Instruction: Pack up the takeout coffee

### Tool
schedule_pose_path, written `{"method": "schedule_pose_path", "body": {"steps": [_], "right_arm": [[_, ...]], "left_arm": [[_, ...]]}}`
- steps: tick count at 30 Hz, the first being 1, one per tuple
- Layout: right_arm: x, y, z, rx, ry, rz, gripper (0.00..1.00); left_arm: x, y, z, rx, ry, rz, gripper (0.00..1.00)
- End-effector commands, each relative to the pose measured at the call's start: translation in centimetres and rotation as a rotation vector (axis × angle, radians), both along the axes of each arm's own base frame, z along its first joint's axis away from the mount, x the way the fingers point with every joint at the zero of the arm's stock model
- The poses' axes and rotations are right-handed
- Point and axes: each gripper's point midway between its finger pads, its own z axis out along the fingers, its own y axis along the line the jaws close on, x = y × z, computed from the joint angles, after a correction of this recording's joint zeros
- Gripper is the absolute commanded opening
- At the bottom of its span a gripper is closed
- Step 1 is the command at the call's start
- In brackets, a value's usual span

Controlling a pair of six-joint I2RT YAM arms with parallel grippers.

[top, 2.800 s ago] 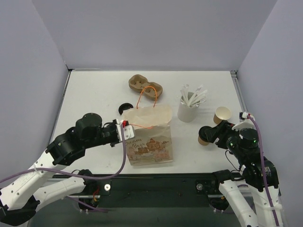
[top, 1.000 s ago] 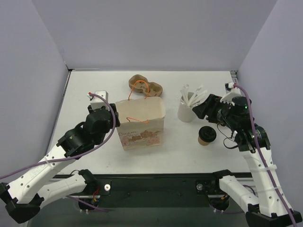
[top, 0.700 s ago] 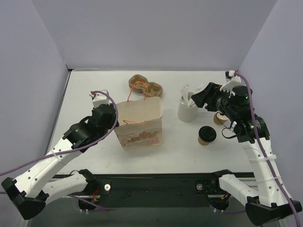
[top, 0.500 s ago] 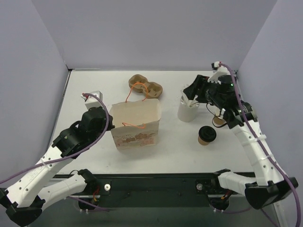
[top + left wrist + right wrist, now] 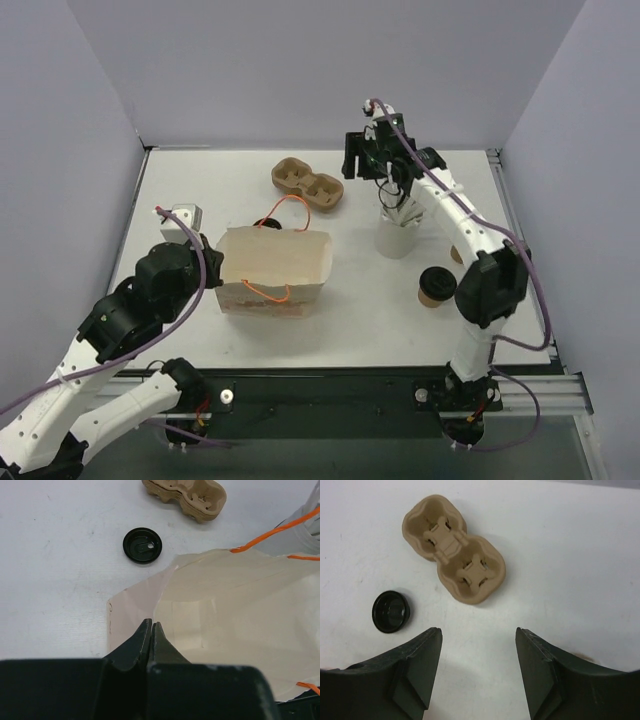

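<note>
The takeout coffee [image 5: 457,254], a small kraft-brown cup, is mostly hidden behind my right arm at the right. A paper bag [image 5: 272,268] with orange handles stands open at the middle left. My left gripper [image 5: 214,268] is shut on the bag's left edge; in the left wrist view the closed fingertips [image 5: 151,626] pinch the bag's wall [image 5: 225,605]. My right gripper [image 5: 353,162] is open and empty, raised at the back beside the brown two-hole cup carrier [image 5: 308,185]. In the right wrist view the right gripper [image 5: 477,641] hovers over bare table below the carrier [image 5: 454,547].
A kraft cup with a black lid [image 5: 436,285] stands at the right. A white cup of white sticks [image 5: 397,237] stands under my right arm. A loose black lid [image 5: 264,223] lies behind the bag, also in the wrist views [image 5: 142,545] [image 5: 392,611].
My right arm has swung from the right side, near the cups, to the back beside the carrier. My left gripper has drawn the bag leftward.
</note>
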Motion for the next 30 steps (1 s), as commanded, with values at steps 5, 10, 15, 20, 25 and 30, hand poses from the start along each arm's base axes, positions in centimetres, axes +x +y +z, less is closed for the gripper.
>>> {"method": "schedule_pose_path", "body": {"steps": [5, 10, 15, 20, 25, 30], "right_arm": [[5.2, 5.1, -2.9, -0.039, 0.041, 0.026, 0.62], [6.7, 5.1, -7.0, -0.036, 0.126, -0.170, 0.61], [7.2, 3.3, -9.8, -0.038, 0.169, -0.374, 0.59], [7.4, 3.6, -11.8, -0.044, 0.205, -0.381, 0.57], [7.5, 3.0, -12.5, -0.040, 0.214, -0.440, 0.57], [7.7, 3.5, -13.8, -0.005, 0.243, -0.466, 0.54]], "left_arm": [[-1.4, 0.8, 1.0, 0.052, -0.077, -0.104, 0.00], [-2.4, 1.6, 0.4, 0.029, -0.073, -0.088, 0.00], [-3.1, 1.5, -0.8, -0.005, -0.042, -0.092, 0.00], [-3.3, 2.0, -1.7, -0.005, -0.027, -0.067, 0.00], [-3.3, 2.3, -1.7, -0.010, -0.032, -0.051, 0.00], [-3.2, 2.2, -1.4, -0.008, -0.036, -0.053, 0.00]]}}
